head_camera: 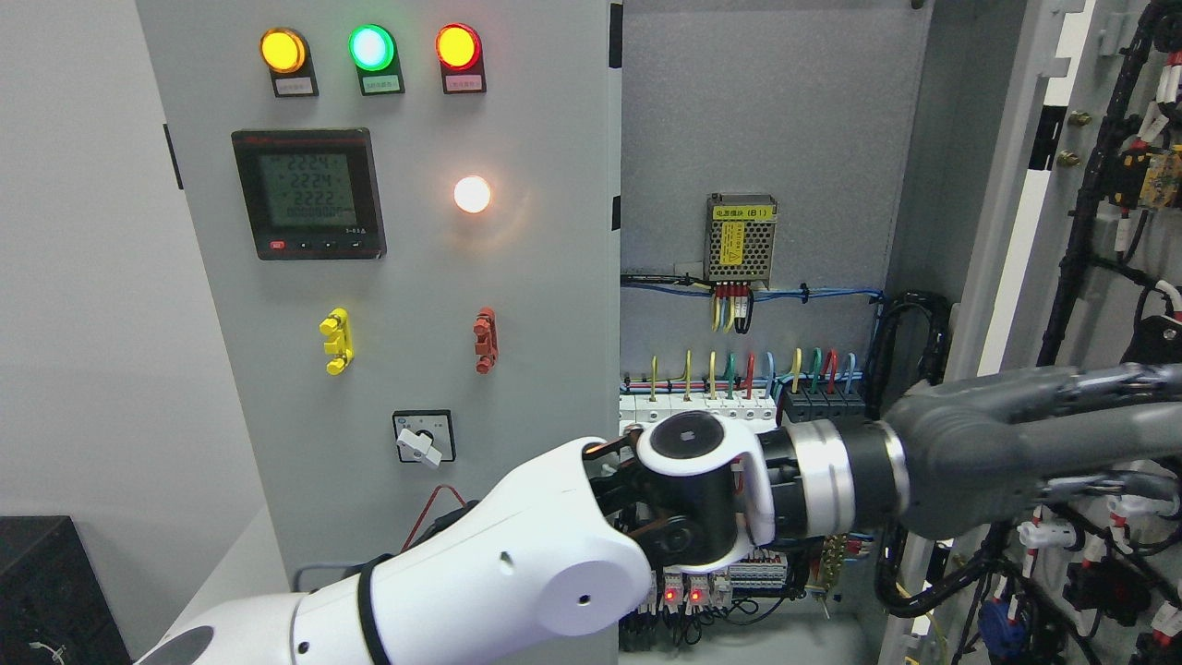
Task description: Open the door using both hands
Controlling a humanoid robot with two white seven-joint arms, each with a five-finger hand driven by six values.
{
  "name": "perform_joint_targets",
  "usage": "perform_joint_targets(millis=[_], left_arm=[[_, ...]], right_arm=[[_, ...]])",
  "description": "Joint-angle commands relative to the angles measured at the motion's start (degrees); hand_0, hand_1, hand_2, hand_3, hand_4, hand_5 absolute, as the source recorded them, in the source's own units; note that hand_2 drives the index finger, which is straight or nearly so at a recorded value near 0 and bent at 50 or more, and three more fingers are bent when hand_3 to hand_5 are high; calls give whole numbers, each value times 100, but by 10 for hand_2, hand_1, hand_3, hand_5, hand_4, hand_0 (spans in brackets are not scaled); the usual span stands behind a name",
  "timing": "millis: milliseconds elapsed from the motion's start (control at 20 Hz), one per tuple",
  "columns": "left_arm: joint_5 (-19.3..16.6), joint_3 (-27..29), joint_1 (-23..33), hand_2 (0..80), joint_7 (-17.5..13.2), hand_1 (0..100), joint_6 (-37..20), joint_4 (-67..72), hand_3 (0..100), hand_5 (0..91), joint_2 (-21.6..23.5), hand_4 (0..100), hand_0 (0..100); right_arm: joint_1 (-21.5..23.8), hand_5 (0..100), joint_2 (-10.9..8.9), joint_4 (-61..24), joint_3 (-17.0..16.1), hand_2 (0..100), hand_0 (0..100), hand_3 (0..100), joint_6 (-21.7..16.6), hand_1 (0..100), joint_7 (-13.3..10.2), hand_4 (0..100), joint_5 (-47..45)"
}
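The grey cabinet has two doors. The left door (416, 277) stands shut, or nearly so, and carries lamps, a meter and switches. The right door (1016, 240) is swung wide open at the far right, with its wired inner side showing. My left arm (480, 573), in a white shell, rises from the lower left and reaches across the open bay to the right door. Its wrist and hand, grey with a silver ring, reach to the right across the open bay. The white shell joins the same arm's wrist. My right hand is out of view.
Inside the open bay are a power supply (741, 240), a row of breakers and coloured wires (739, 379), and red-lit terminals (683, 591). A black cable bundle (910, 332) hangs at the bay's right side. A black box (46, 582) sits at the lower left.
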Motion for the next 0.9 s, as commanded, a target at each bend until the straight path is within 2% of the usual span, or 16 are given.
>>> perform_joint_targets(millis=[0, 200, 300, 400, 500, 651, 801, 851], left_arm=[[-746, 132, 1766, 0, -446, 556, 4, -1429, 0, 0, 2795, 0, 120], [-2144, 150, 3541, 0, -860, 556, -13, -1403, 0, 0, 3200, 0, 120], [-2724, 141, 4411, 0, -878, 556, -119, -1359, 0, 0, 3411, 0, 120], [-3497, 158, 5177, 0, -835, 556, -233, -1167, 0, 0, 3438, 0, 120], [-4095, 211, 5880, 0, -834, 556, -460, -668, 0, 0, 3439, 0, 120], [-4589, 220, 6698, 0, -834, 556, -1005, 491, 0, 0, 3439, 0, 120], [-4626, 246, 7192, 0, -852, 556, -1672, 2430, 0, 0, 3246, 0, 120], [-4626, 255, 7262, 0, -869, 556, -1849, 3212, 0, 0, 2941, 0, 120]], right_arm=[[0, 0, 0, 0, -193, 0, 74, 0, -3, 135, -1, 0, 0], [0, 0, 0, 0, -193, 0, 74, 0, -3, 135, -1, 0, 0], [0, 0, 0, 0, -193, 0, 74, 0, -3, 135, -1, 0, 0], [0, 0, 0, 0, -193, 0, 74, 0, -3, 135, -1, 0, 0], [0, 0, 0, 0, -193, 0, 74, 0, -3, 135, -1, 0, 0], [0, 0, 0, 0, -193, 0, 74, 0, -3, 135, -1, 0, 0], [0, 0, 0, 0, -193, 0, 74, 0, -3, 135, -1, 0, 0], [0, 0, 0, 0, -193, 0, 74, 0, -3, 135, -1, 0, 0]])
